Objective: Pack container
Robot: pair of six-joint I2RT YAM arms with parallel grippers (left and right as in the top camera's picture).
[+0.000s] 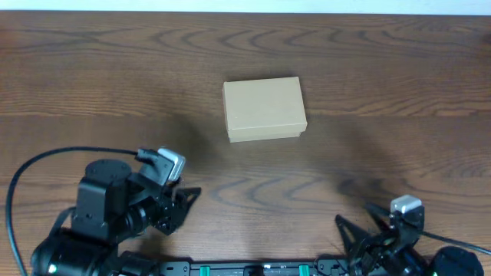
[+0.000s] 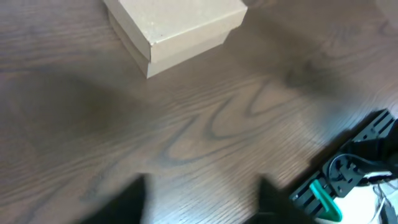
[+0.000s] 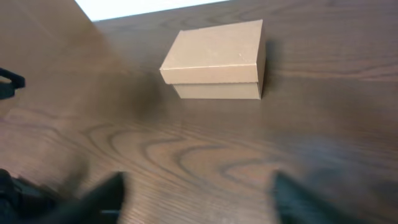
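- Lying shut on the dark brown wood-grain table [image 1: 92, 69], the small plain tan rectangular cardboard box [image 1: 265, 107] sits near the table's middle, somewhat toward its far edge.
- From overhead, the box's long axis runs roughly along the table's width. It is turned slightly, so its right end sits a little nearer the far edge than its left end.
- One long side of the box faces the table's near edge, and it shows from overhead as a narrow strip below the lid.
- The lid is down and flat, its front lip overlapping the base. A thin seam between lid and base shows in both wrist views.
- The cardboard is matte, evenly tan and unprinted, with crisp corners.
- The left gripper [image 2: 202, 183] hangs well above the table at the table's near-left edge. Its two dark fingers are blurred but spread apart, with nothing between them.
- The right gripper [image 3: 199, 180] is at the table's near-right edge. Its fingers are likewise parted wide and hold nothing.
- Both grippers are well apart from the box, with bare table between.
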